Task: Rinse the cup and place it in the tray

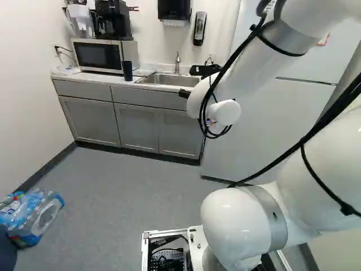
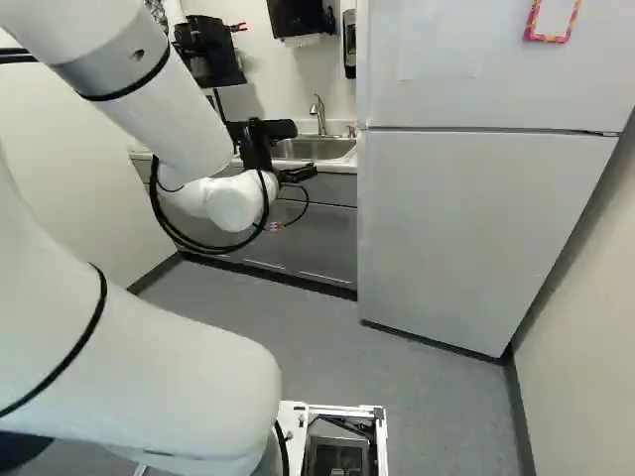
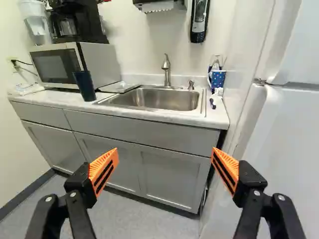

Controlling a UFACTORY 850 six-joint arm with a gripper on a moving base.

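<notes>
1. Two orange-padded fingers (image 3: 103, 168) stand wide apart with nothing between them; the tumbler has yet to be gripped.
2. The dark blue tumbler (image 3: 84, 85), taken as the cup to rinse, is upright on the counter (image 3: 55, 99), in front of the microwave (image 3: 62, 65) and near the sink (image 3: 169, 100).
3. Reaching it looks like the step in hand. Turn toward the microwave side and come in level above the counter, fingers open, one to each side of the tumbler.
4. Close around its middle, gently: tall and slim, it could tip if one pad touches first. Keep the knuckles off the microwave door.
5. Lift straight up before crossing to the faucet (image 3: 167, 72), so that the base clears the sink rim.
6. What seems to be the tray (image 3: 119, 86) lies flat between microwave and sink, close behind the tumbler; avoid nudging it, as the rinsed tumbler probably goes there.
</notes>
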